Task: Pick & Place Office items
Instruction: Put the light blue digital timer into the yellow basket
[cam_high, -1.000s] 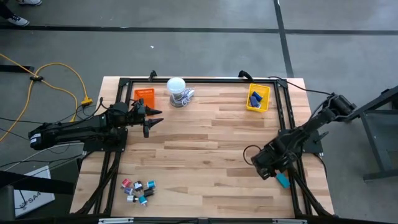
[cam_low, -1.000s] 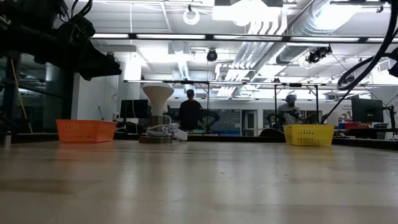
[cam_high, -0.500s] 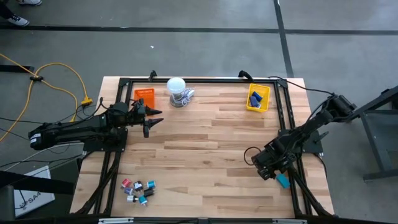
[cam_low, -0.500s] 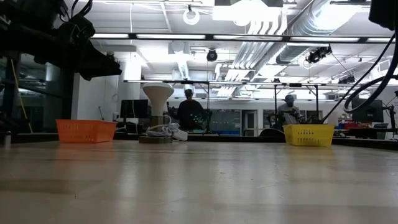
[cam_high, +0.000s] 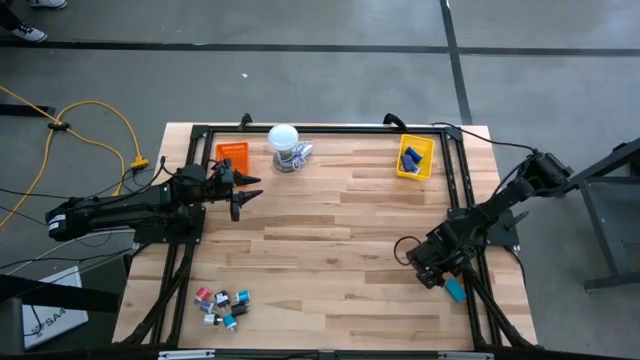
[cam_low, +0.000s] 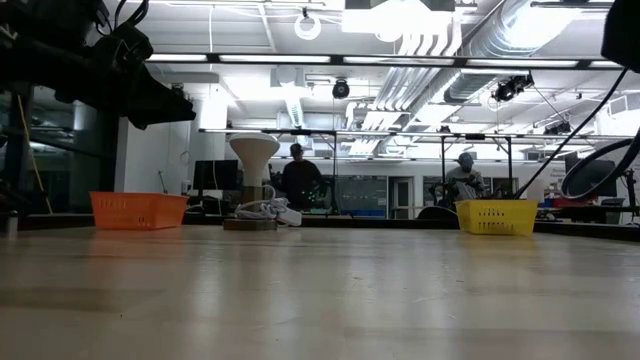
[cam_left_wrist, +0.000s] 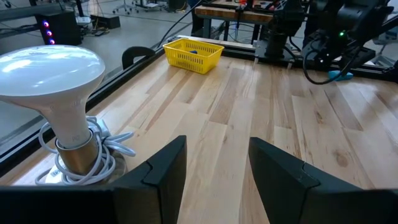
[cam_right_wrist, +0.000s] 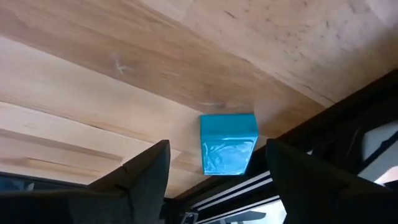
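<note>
A teal block (cam_right_wrist: 227, 144) lies flat on the wood beside the black frame rail (cam_right_wrist: 323, 118), near the table's right edge (cam_high: 455, 290). My right gripper (cam_right_wrist: 216, 149) hangs open just above it, tilted steeply down, one finger on either side of the block and touching nothing (cam_high: 432, 272). A cluster of small red, black, teal and white office items (cam_high: 222, 305) lies near the front left. My left gripper (cam_left_wrist: 217, 158) waits open and empty at the left, pointing level across the table (cam_high: 246, 190).
A yellow tray (cam_high: 415, 157) holding blue pieces stands at the far right. An orange tray (cam_high: 231, 153) and a white round-topped object (cam_high: 284, 147) with a coiled cord stand at the far left. A black frame (cam_high: 462, 190) borders the table. People show in the room beyond (cam_low: 296, 180).
My right gripper has sunk a little toward the teal block near the table's right edge. In the low view its arm's cable has shifted at the right. The left arm has kept still.
</note>
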